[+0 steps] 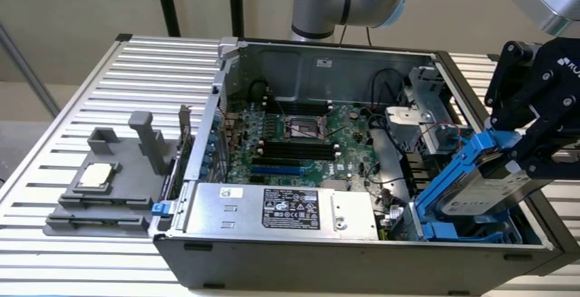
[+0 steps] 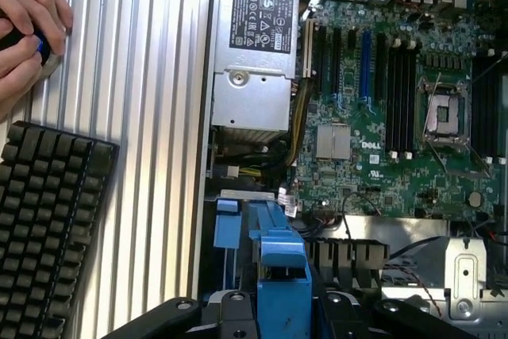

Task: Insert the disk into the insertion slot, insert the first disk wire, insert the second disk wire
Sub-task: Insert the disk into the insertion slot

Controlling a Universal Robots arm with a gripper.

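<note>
Gripper (image 1: 518, 164) holds the disk (image 1: 480, 191) clamped by its blue carrier (image 1: 441, 189), tilted at the exterior view's right, with its lower end at the insertion slot (image 1: 462, 232) inside the open computer case (image 1: 363, 259).

A slatted metal table (image 1: 136, 86) bears an open computer case (image 1: 344, 263) mid-frame, a grey fixture (image 1: 100, 202) at the exterior view's lower left, and a keyboard (image 2: 48, 228).

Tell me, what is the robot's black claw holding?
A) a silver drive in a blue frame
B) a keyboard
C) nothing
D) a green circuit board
A: the gripper is clamped on the disk, silver in its blue carrier, tilted at the insertion slot.
</note>
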